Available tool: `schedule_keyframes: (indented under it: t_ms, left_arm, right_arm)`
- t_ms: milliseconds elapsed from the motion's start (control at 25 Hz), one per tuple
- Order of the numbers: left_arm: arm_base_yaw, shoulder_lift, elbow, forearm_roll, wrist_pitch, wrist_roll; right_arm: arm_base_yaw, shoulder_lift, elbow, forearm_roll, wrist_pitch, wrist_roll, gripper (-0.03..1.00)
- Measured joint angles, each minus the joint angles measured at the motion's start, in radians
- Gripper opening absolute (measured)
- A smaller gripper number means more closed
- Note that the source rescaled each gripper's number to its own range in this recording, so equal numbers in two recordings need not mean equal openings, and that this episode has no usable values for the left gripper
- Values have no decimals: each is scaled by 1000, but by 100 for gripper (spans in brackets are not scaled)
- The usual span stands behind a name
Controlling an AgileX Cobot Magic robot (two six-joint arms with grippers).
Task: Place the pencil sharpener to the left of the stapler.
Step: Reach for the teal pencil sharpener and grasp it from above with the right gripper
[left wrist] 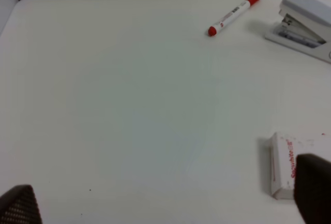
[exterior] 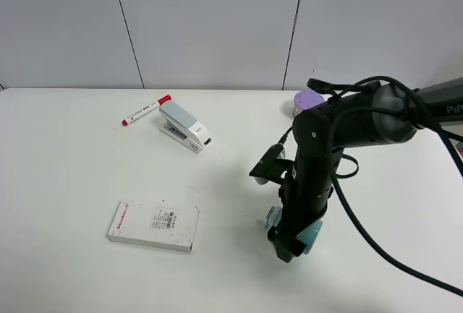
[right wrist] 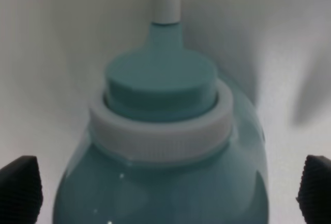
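The pencil sharpener sits on the right half of the white table, toward its front edge and well apart from the stapler, which lies farther back and to the left. The right arm bends down over the sharpener, hiding most of it in the high view, where only slivers of teal show on either side of the wrist. The right gripper straddles the teal body with its jaws released: in the wrist view each dark fingertip stands out to one side, with white table showing between it and the plastic (the white collar and the small white end piece point away from the camera). A red-capped marker lies just beside the stapler's back end, a flat white box rests nearer the front on the left, and a small purple container stands at the back behind the right arm. The left gripper hangs above bare table with its jaws spread and nothing between them.
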Motion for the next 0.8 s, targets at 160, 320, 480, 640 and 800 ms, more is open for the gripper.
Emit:
schedule_keyframes:
  t_ms: [160,320,480,640,800]
  left_arm:
    - [0,0,0,0,0,0]
    - [0,0,0,0,0,0]
    - [0,0,0,0,0,0]
    - [0,0,0,0,0,0]
    - [0,0,0,0,0,0]
  right_arm:
    - [0,20,0,-3,0,4,100]
    - [0,34,0,-9,-2,5,100]
    - [0,34,0,-9,-3,5,100]
    - [0,34,0,-9,-3,8,100]
    - [0,34,0,-9,-2,23,81]
